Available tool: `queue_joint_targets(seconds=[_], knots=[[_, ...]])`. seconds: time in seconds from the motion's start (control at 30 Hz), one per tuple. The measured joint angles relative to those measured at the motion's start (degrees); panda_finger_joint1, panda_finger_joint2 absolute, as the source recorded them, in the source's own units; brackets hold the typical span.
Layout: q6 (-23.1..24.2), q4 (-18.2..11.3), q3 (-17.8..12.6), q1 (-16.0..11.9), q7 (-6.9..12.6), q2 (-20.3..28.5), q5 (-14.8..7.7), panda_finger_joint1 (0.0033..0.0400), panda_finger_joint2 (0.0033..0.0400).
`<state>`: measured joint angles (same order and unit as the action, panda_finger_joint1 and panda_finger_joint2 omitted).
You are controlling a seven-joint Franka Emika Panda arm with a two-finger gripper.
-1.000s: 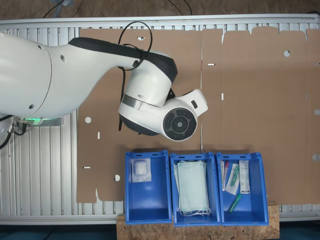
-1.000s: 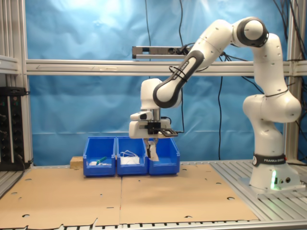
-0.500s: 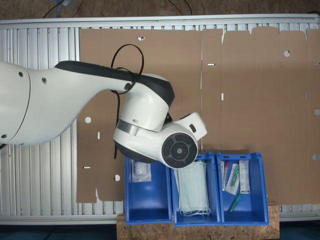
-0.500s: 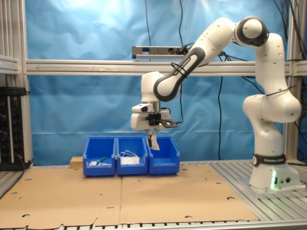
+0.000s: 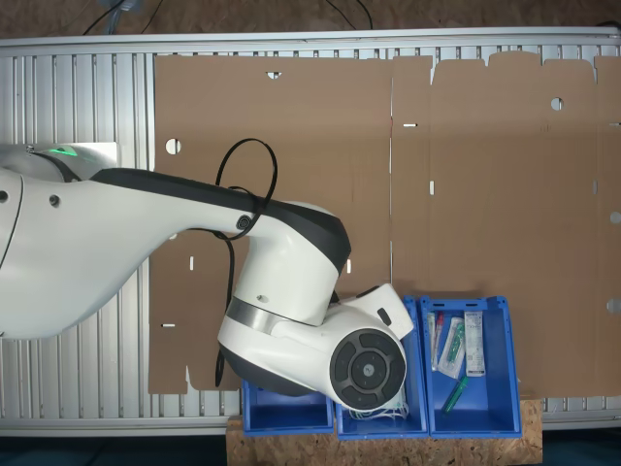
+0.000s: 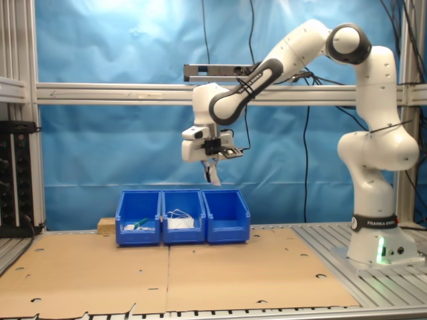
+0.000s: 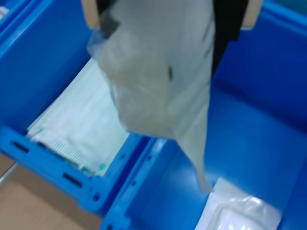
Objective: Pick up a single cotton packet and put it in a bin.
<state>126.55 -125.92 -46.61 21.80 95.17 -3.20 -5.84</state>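
Packet lifted clear of the bins; carry to a bin is the step in hand.

First exterior view: the arm's wrist covers the row of blue bins [image 5: 464, 422]; one end bin shows, with small packaged items in it. Second exterior view: gripper [image 6: 212, 175] hangs well above the bin row [image 6: 182, 217], over its middle-to-end part, with the cotton packet [image 6: 213, 177] dangling from the fingers. Wrist view: fingers pinch the cotton packet [image 7: 158, 81] at its upper edge; it hangs limp. Below it: face masks [image 7: 81, 127] in one bin, another packet [image 7: 240, 211] in the neighbouring bin. Judgement: travel slowly, centre over the chosen bin, lower before release, since a limp packet may swing or drift.
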Motion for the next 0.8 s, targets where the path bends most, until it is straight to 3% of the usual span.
queue_joint_targets(seconds=[0.17, 0.43, 0.8], knots=[[-1.1, 0.4, -1.4, 0.0, 0.00, 1.2, -2.7, 0.0062, 0.0062], [-1.4, 0.4, -2.8, 0.0, 0.00, 2.6, -5.1, 0.0062, 0.0062], [-1.4, 0.3, -3.5, 0.0, 0.00, 3.2, -6.8, 0.0062, 0.0062]])
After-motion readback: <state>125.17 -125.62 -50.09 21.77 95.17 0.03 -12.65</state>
